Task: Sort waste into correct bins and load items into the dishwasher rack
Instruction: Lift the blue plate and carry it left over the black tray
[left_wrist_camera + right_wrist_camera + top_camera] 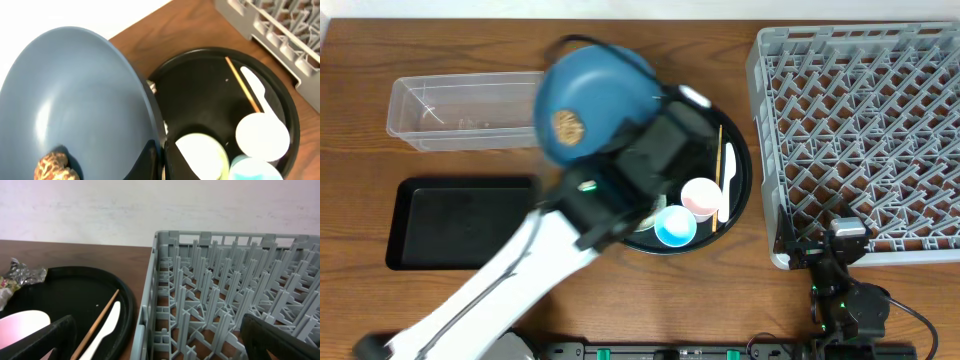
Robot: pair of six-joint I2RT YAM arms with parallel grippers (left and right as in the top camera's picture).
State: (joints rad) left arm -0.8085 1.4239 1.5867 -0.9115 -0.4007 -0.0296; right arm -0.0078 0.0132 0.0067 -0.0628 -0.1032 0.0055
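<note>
At the bench's far left lies the clear plastic rectangular tub (460, 110). I can't tell whether anything is in it. In front of it, toward the near edge, sits the shallow black rectangular tray (460, 225), bare as far as I can see.

My left gripper (152, 156) is pressed together on the rim of the large dark blue plate (595, 100), holding it in the air just above the tub's right end. The plate is tilted, and the small brown food lump (567, 126) lies low on it near the edge facing the tub. I read this as the carry left toward the black rectangular tray, with the lump still on the plate.

Right of that, mid-bench, is the large round black tray (745, 170). It carries the pale green bowl (200, 155), small light blue cup (675, 227) and small pink cup (700, 195), with the white knife (729, 170) and thin wooden chopsticks (719, 175) toward its right rim. Crumpled silver foil (22, 272) sits on its far side.

The large square grey plastic rack (860, 130) fills the far right corner and looks empty, so loading hasn't begun. My right gripper (838, 238) hangs at the rack's near edge, fingers spread wide, holding nothing — presumably parked clear of the left arm.
</note>
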